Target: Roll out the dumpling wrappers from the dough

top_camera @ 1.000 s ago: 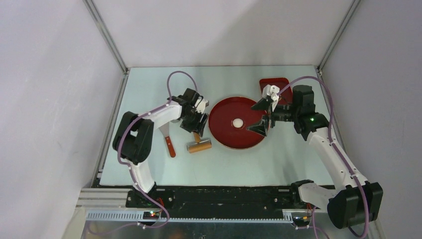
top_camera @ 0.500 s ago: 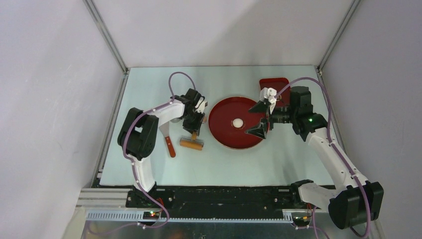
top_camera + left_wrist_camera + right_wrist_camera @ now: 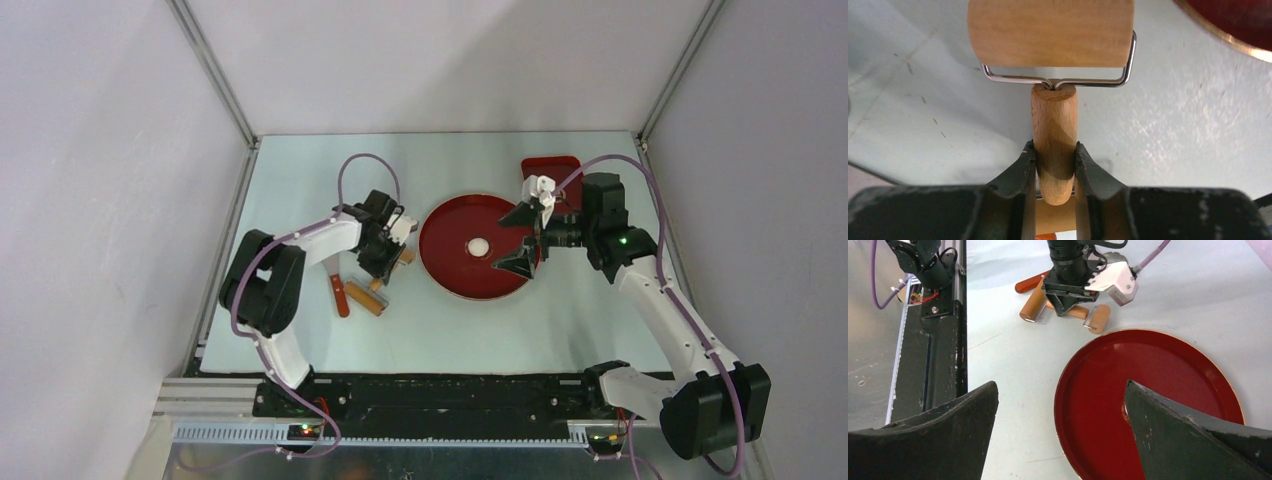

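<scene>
The dough is a small white ball at the centre of the round red plate. No flat wrapper discs show. My left gripper is shut on the wooden handle of a small roller. The roller's smaller head sits in a wire yoke, points toward the plate and lies just left of its rim. My right gripper is wide open over the plate's right part, right of the dough. In the right wrist view its fingers straddle the plate's edge and the right finger hides the dough.
The held roller's other, larger head is near-left of the left gripper and also shows in the right wrist view. A scraper with a red handle lies beside it. A small square red tray stands at the back right.
The left gripper shifted slightly left and nearer with the roller. The roller's larger head slid left and turned to a slant. The right gripper edged a little left over the plate.
</scene>
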